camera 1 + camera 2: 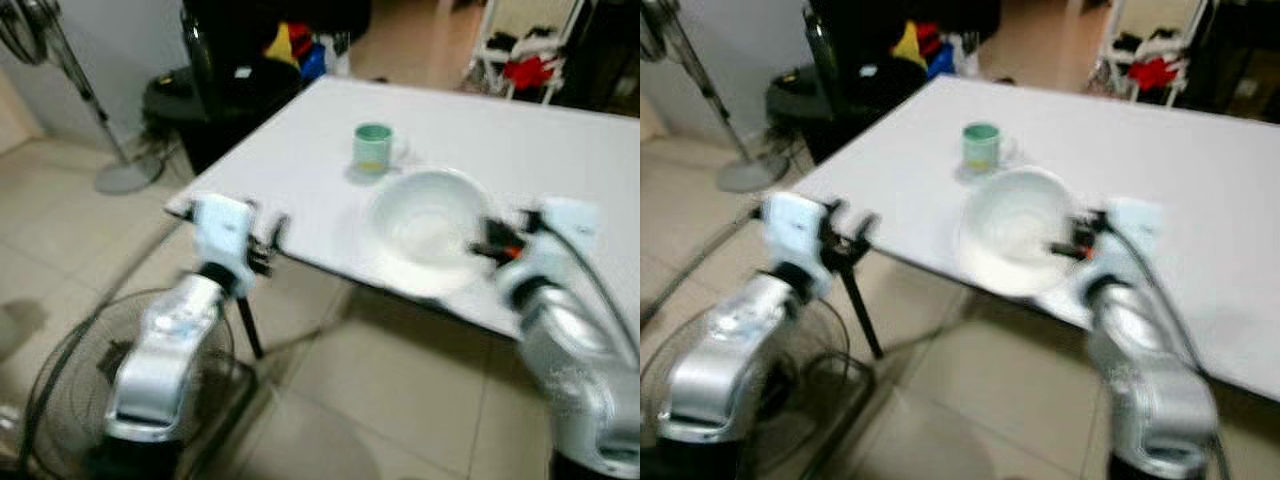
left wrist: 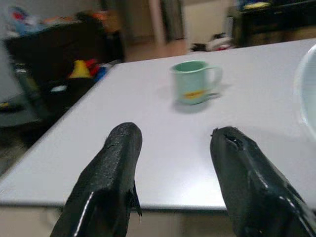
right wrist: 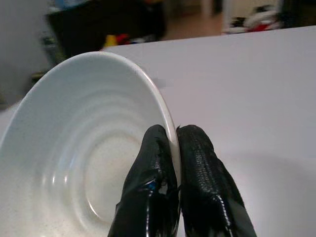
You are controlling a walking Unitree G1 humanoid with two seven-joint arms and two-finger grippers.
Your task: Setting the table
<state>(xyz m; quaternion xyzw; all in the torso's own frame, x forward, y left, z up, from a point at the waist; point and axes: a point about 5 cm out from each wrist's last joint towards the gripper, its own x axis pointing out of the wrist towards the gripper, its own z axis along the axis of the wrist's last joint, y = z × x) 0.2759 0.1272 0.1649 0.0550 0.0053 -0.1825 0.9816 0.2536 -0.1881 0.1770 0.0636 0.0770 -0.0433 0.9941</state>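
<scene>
Count on white table [image 1: 560, 140]: one green mug [image 1: 373, 147]. In right gripper: one white bowl. Floor: two fans [image 1: 60, 60]. Grippers: two

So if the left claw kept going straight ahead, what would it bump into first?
Probably the green mug. The open left claw points across the bare white table toward it, a little to one side, so it might just slide past.

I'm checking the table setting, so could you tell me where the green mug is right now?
The green mug stands upright on the white table, just beyond the white bowl that the right gripper holds by its rim.
</scene>
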